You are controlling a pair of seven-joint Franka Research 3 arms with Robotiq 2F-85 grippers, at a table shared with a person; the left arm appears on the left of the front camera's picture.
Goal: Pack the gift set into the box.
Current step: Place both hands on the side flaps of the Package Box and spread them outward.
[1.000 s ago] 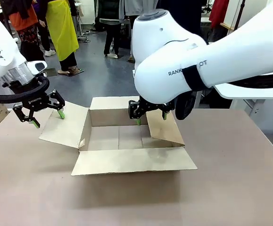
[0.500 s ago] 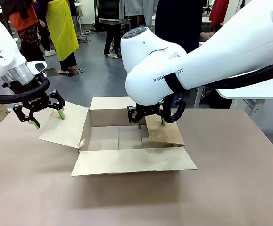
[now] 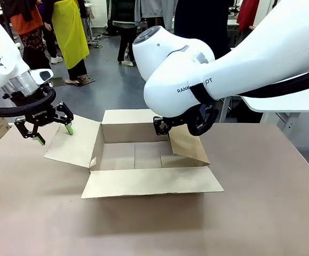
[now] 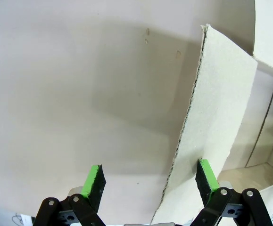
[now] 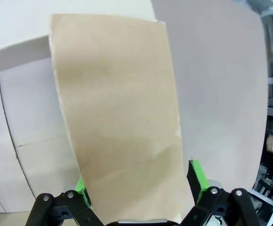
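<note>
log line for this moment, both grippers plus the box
left gripper: open, over edge of left flap | right gripper: open, at right flap | box: on table, flaps spread

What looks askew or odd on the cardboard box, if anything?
On the box, the right flap leans in over the opening, while the left flap and the near flap lie folded outward. The open right gripper straddles the leaning flap. No tear or spill is visible.
</note>
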